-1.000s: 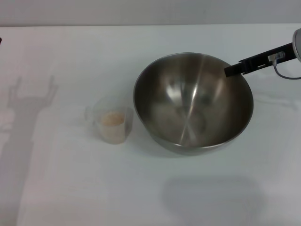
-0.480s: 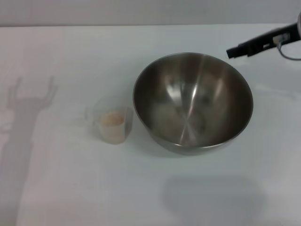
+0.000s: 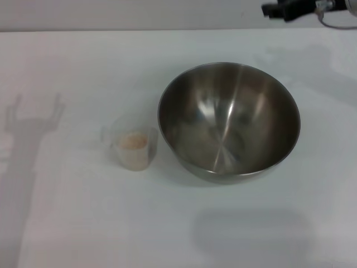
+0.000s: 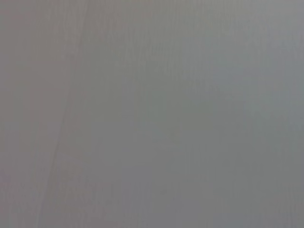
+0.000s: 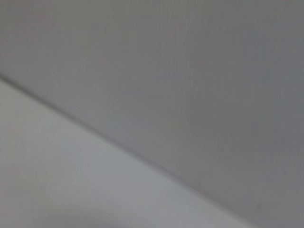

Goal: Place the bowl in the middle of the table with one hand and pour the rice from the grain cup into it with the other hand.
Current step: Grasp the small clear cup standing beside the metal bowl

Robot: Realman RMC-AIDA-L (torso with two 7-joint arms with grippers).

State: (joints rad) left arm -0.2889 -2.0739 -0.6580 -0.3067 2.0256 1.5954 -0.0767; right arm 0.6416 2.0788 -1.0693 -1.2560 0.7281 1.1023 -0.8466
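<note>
Bowl (image 3: 228, 120) sits mid-table (image 3: 83, 223), upright, nothing inside. Grain cup (image 3: 133, 146) with rice (image 3: 133, 141) stands just beside bowl on robot's left, apart from it. Right gripper (image 3: 276, 9) at far right edge, above table, nothing held; finger spread unclear. Left gripper unseen.

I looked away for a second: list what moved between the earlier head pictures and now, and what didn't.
The right gripper drew back from over the bowl's far right rim, going up and away to the table's far right corner, holding nothing. On the left, the arm shadow shifted slightly. The bowl, the grain cup beside it and the rice inside stayed put.
</note>
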